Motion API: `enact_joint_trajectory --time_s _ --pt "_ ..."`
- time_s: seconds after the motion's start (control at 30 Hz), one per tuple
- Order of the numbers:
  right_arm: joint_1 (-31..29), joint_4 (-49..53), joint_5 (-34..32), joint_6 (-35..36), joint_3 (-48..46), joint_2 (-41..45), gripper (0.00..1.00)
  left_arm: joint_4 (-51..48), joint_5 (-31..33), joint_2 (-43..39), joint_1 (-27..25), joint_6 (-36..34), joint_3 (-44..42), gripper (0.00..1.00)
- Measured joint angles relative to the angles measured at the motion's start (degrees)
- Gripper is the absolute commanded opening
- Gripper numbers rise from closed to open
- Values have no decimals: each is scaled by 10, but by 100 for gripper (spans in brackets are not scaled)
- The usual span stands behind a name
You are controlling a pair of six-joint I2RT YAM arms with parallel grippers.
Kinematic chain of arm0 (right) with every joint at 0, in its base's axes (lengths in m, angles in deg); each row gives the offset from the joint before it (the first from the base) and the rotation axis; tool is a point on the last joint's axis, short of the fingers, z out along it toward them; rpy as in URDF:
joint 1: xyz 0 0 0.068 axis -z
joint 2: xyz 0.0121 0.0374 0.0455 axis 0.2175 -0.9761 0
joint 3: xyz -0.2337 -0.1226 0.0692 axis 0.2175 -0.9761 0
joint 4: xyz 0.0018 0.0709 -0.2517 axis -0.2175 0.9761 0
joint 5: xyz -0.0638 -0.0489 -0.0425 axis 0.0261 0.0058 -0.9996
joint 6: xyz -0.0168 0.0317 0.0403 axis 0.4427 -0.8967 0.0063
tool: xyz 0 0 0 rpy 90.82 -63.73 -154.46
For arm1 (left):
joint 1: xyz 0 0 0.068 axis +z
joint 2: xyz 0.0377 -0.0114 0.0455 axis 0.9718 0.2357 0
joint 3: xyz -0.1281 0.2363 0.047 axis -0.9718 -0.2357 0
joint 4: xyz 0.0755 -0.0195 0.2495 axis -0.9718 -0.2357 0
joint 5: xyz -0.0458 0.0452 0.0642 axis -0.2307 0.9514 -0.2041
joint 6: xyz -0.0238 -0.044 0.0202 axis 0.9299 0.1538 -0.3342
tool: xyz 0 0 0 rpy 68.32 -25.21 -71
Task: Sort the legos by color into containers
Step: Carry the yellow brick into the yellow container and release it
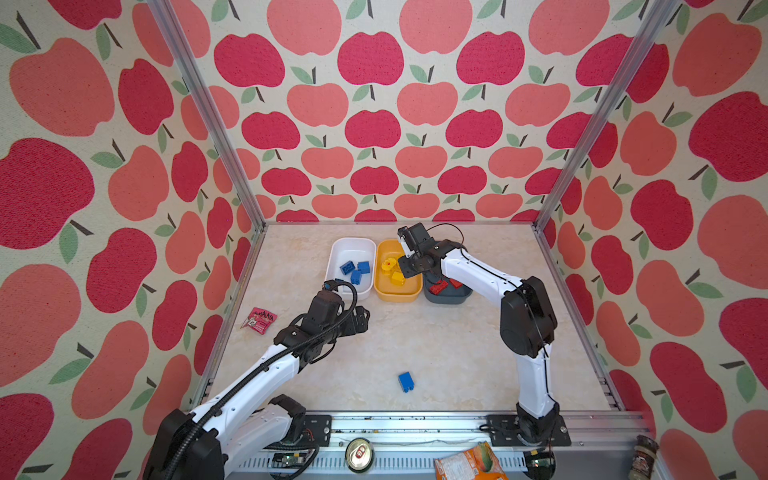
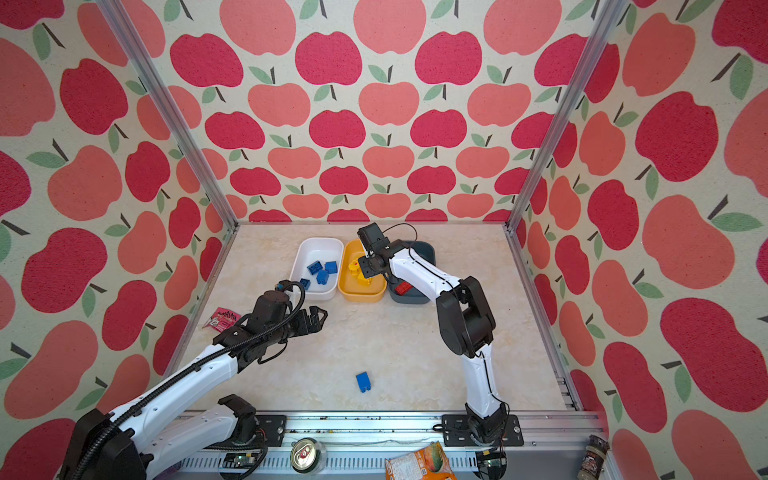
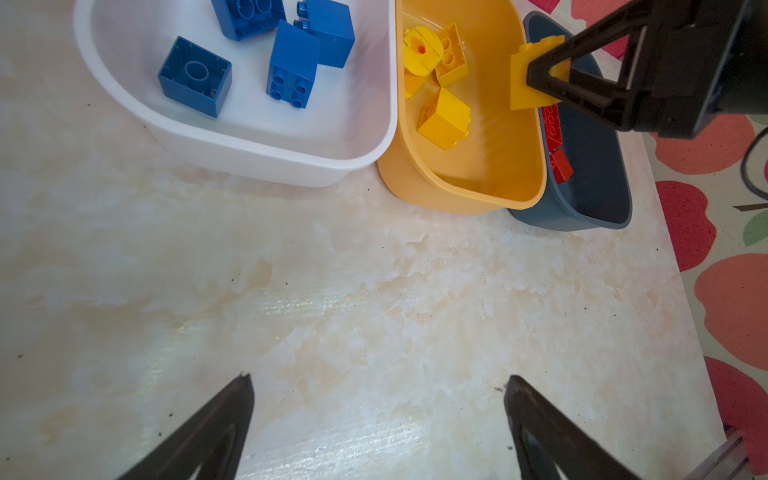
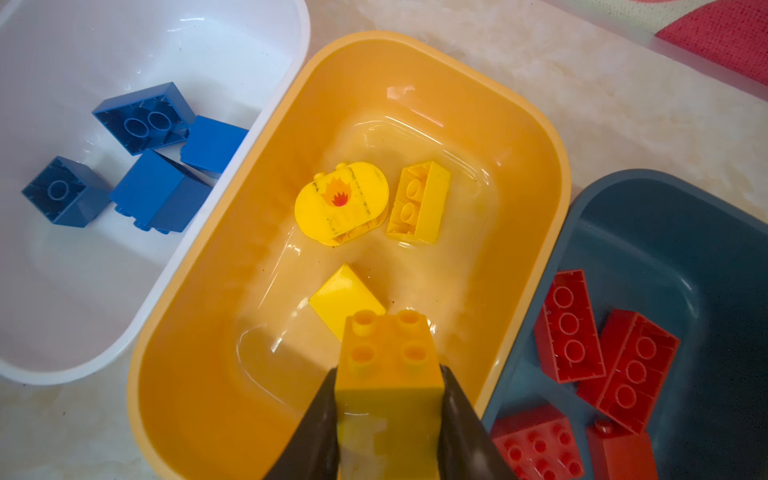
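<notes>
- Step in hand: delivery of a yellow brick (image 4: 390,357). The right jaws are closed narrowly on its two sides, studs pointing away from the wrist. It hangs above the near end of the yellow-orange tub (image 4: 232,249), clear of the floor.
- Tub contents: the yellow-orange tub holds three yellow pieces, one of them the rounded piece with a flame print (image 4: 341,201). The white tub (image 4: 104,291) holds four blue bricks (image 4: 158,195). The slate blue tub (image 4: 665,216) holds the red bricks (image 4: 569,328). No colour is misplaced.
- Left jaws: wide apart and empty, hovering over bare worktop (image 1: 436,340) just in front of the white tub.
- Outstanding: one loose blue brick (image 1: 406,381) lies near the front edge of the worktop, well apart from the tubs. Judged nearly complete.
- Next move, as judged: the right jaws should part to drop the brick, with little risk as it sits inside the rim. The left arm must then swing back to the blue brick, align across its flat sides and carry it to the white tub.
- A red wrapper (image 1: 259,320) lies apart and needs no action.
</notes>
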Motion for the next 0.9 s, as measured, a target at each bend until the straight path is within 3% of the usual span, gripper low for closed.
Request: enact_joint_trajectory --time_s 0.1,0.27,0.37,0.6,0.9 --pt "0 11 -3 0 21 -26 32 0 3 3 -11 9 0 97" --pt "0 33 -10 -3 47 -43 52 0 8 11 -27 11 0 97" --pt "0 37 -11 -5 55 -43 59 -2 12 11 -37 11 0 97" --pt "0 46 -10 -10 37 -25 62 -10 16 11 -70 11 0 95" --pt "0 51 26 -37 -108 133 68 -61 19 30 -161 -8 17 89"
